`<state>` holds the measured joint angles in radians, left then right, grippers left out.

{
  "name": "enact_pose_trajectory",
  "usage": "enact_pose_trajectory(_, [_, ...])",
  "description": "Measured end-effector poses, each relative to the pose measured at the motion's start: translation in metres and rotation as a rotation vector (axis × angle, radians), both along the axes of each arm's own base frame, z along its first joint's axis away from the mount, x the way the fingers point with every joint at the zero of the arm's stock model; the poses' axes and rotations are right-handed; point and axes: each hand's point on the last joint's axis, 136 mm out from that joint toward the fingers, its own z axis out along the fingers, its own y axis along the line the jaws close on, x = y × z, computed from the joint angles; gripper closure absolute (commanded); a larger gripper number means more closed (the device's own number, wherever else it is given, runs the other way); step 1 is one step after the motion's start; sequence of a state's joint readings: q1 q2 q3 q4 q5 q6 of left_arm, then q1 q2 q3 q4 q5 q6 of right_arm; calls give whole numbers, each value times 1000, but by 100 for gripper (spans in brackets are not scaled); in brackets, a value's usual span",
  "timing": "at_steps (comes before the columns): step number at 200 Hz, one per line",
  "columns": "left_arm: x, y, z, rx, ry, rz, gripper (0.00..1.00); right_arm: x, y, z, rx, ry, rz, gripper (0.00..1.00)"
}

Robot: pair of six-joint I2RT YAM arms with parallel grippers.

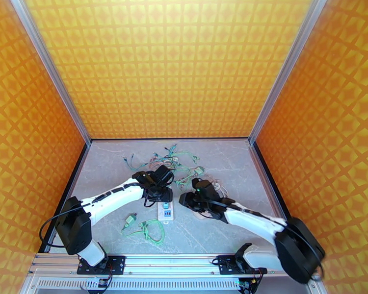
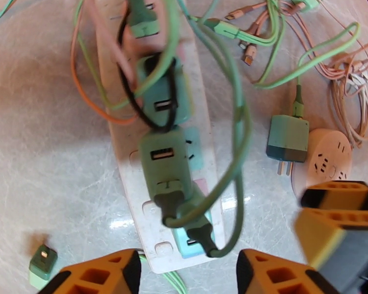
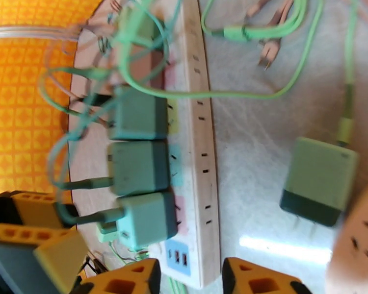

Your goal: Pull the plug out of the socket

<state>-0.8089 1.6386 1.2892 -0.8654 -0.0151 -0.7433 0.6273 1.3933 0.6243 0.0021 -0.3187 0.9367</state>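
A white power strip (image 2: 130,192) (image 3: 203,158) (image 1: 166,211) lies on the marble table with three green plugs in a row along it. The nearest plug (image 2: 165,167) (image 3: 149,219) has a green cable coming out of it. My left gripper (image 2: 189,263) (image 1: 160,192) hovers over the strip's near end, fingers half apart and nothing held between them. My right gripper (image 3: 191,270) (image 1: 184,199) sits just right of the strip, its fingers narrower apart and also holding nothing. Each wrist view catches the other gripper's orange fingers (image 2: 331,226) (image 3: 32,236).
A loose green adapter (image 2: 287,138) (image 3: 319,180) lies right of the strip beside a round pink socket (image 2: 324,162). Tangled green and pink cables (image 1: 174,160) cover the far end. A small green adapter (image 2: 41,265) (image 1: 130,220) and a coiled green cable (image 1: 149,229) lie near the front.
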Motion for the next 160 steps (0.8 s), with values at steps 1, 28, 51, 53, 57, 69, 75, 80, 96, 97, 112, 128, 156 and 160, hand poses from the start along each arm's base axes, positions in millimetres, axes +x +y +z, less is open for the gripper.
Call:
enact_pose_trajectory(1, [0, 0, -1, 0, 1, 2, 45, 0, 1, -1, 1, 3, 2, 61])
enact_pose_trajectory(28, [-7, 3, -10, 8, 25, 26, 44, 9, 15, -16, 13, 29, 27, 61])
enact_pose_trajectory(51, [-10, -1, -13, 3, 25, 23, 46, 22, 29, -19, 32, 26, 48, 64])
enact_pose_trajectory(53, [-10, -1, -13, 2, 25, 23, 47, 23, 30, -19, 34, 24, 49, 65])
enact_pose_trajectory(57, [-11, -1, -14, 2, 24, 22, 48, 25, 32, -20, 36, 23, 53, 65])
enact_pose_trajectory(69, [-13, -2, -18, 4, 27, 18, 50, 31, 36, -23, 34, 21, 56, 65])
enact_pose_trajectory(75, [-13, -2, -19, 7, 30, 17, 50, 33, 38, -25, 35, 18, 55, 66])
enact_pose_trajectory(80, [-13, -3, -20, 9, 31, 15, 50, 35, 39, -25, 38, 15, 56, 67])
enact_pose_trajectory(96, [-15, -5, -25, 20, 39, 4, 50, 36, 40, -27, 42, 10, 56, 67])
enact_pose_trajectory(97, [-15, -5, -26, 22, 40, 4, 50, 36, 40, -27, 43, 9, 56, 67])
enact_pose_trajectory(112, [-16, -6, -32, 33, 50, 0, 50, 37, 42, -29, 38, 14, 66, 67])
enact_pose_trajectory(128, [-15, -8, -38, 46, 59, -7, 51, 38, 43, -31, 37, 15, 73, 67])
enact_pose_trajectory(156, [-12, -15, -46, 71, 76, -37, 53, 38, 40, -33, 33, 14, 65, 68])
enact_pose_trajectory(160, [-12, -16, -47, 74, 78, -42, 54, 38, 40, -34, 32, 16, 64, 68])
